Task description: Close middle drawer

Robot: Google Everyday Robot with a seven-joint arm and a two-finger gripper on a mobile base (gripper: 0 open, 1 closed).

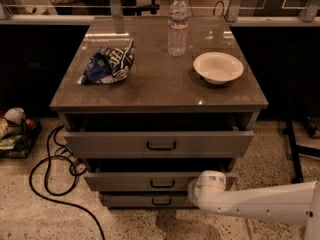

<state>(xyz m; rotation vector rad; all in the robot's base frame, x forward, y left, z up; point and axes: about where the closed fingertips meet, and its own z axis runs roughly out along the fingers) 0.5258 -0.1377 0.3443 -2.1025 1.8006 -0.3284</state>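
Observation:
The middle drawer (125, 181) is the second of three in a grey-beige cabinet, with a small black bar handle (162, 184). It stands partly pulled out, with a dark gap above its front. My white arm reaches in from the lower right. Its gripper (196, 188) is at the right part of the middle drawer's front, just right of the handle, mostly hidden behind the round white wrist (212, 183).
The top drawer (160, 144) is pulled out further and overhangs the middle one. The bottom drawer (145, 200) sits below. On the cabinet top are a chip bag (107, 64), a water bottle (177, 25) and a white bowl (218, 67). A black cable (45, 179) loops on the floor at the left.

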